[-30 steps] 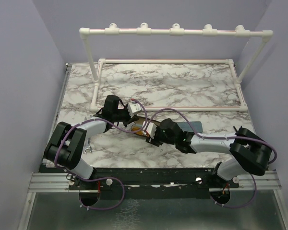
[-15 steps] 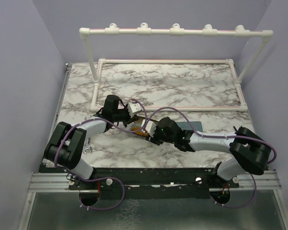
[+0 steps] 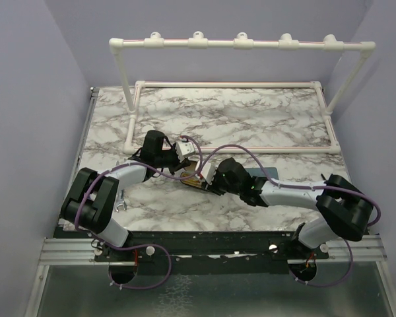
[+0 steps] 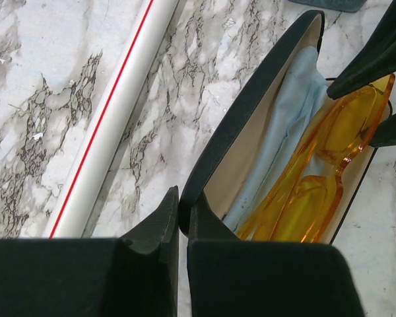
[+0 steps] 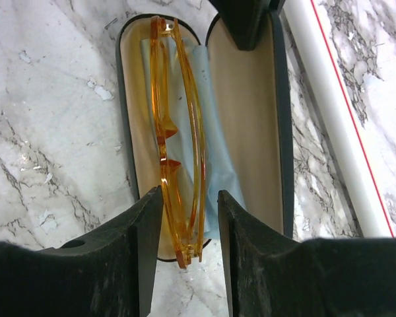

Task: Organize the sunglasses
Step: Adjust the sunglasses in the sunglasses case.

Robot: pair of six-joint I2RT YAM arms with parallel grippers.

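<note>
Left arm and right arm stretched inward, left jaws pinched tight, right jaws partly apart

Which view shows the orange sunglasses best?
Right wrist: the orange sunglasses show end to end in the open black case, between its fingers. Left wrist hides one end; top external shows only a sliver.

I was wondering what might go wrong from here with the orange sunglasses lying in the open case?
1. The left gripper pinches only the thin lid rim of the black case; if that slips, the lid may drop onto the right gripper.
2. The right gripper's jaws straddle the yellow-orange sunglasses off-centre, so closing could tilt them or drag the blue cloth under them.
</note>
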